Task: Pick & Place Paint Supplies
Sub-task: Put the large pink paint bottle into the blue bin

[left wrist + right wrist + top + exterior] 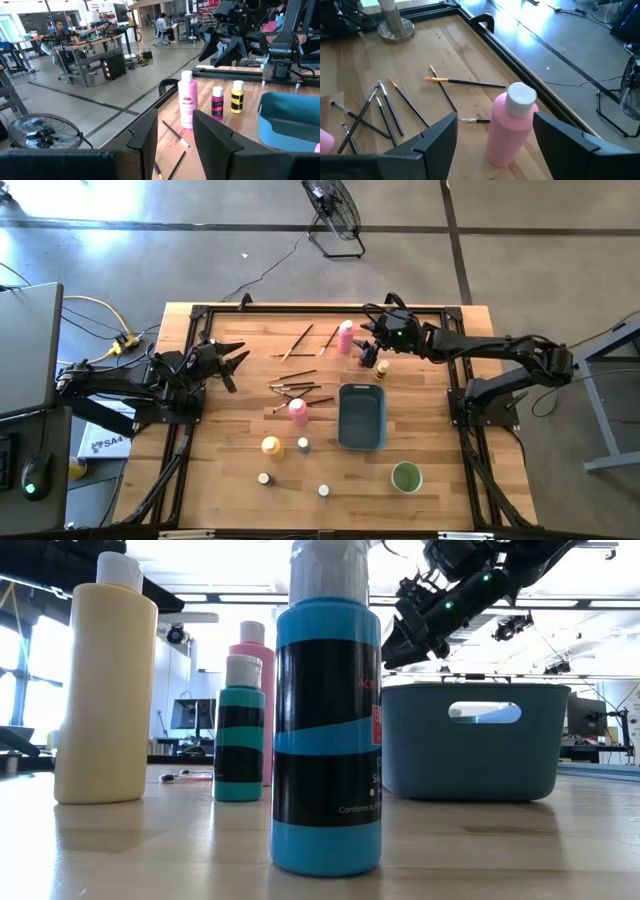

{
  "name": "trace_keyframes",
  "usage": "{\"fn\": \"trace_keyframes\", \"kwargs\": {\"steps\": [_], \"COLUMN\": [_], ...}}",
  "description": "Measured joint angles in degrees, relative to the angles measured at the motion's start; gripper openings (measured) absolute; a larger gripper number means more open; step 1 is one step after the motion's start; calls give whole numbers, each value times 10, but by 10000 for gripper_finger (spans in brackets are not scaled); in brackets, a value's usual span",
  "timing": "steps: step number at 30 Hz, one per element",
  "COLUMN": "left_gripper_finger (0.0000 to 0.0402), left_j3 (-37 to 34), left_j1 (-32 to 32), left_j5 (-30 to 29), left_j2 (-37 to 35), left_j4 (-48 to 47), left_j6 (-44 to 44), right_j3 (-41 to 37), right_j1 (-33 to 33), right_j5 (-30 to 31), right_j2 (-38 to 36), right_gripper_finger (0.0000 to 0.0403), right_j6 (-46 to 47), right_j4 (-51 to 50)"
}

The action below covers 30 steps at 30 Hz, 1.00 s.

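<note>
Wood tabletop (230, 470) fills the middle of the high view, with a blue-grey rectangular plastic tray (361, 416) just right of centre; nothing shows inside it from above. A round green cup (406, 477) stands at lower right, and its contents cannot be told.

The right gripper (366, 340) hangs at upper centre, just right of a tall pink squeeze bottle with a white cap (345, 336). In the right wrist view that bottle (510, 127) stands upright between the two dark fingers (437, 137), which are spread wide and do not touch it; the claw holds nothing. Two tiny jars, one magenta (217, 102) and one yellow (237, 97), stand just beside this bottle in the left wrist view.

The left gripper (232, 362) waits at the left edge of the table, its fingers (145, 140) part-way apart with nothing between them.

Thin brown-handled paintbrushes (296, 385) lie scattered left of the tray, three more (298, 338) higher up near the bottle. A second pink squeeze bottle (298, 412) stands just left of the tray, a yellow squeeze bottle (271, 446) below it, and small pale-capped jars (303, 444) sit apart across the lower centre. In the low view a teal jar with a black label (326, 720) stands closest
</note>
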Motion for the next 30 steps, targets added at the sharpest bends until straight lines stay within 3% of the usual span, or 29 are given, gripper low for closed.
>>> {"fn": "trace_keyframes", "kwargs": {"steps": [4,11,16,30], "left_gripper_finger": [120,120,120,120], "left_j3": [0,0,0,0], "left_j1": [0,0,0,0], "left_j5": [0,0,0,0], "left_j2": [0,0,0,0], "left_j4": [0,0,0,-5], "left_j6": [0,0,0,0], "right_j3": [0,0,0,0], "right_j1": [-4,-6,-18,-45], "right_j5": [1,60,15,-3], "right_j2": [40,88,89,94], "right_gripper_finger": [252,252,252,252], "right_j6": [7,-12,-5,21], "right_j4": [22,92,108,123]}}
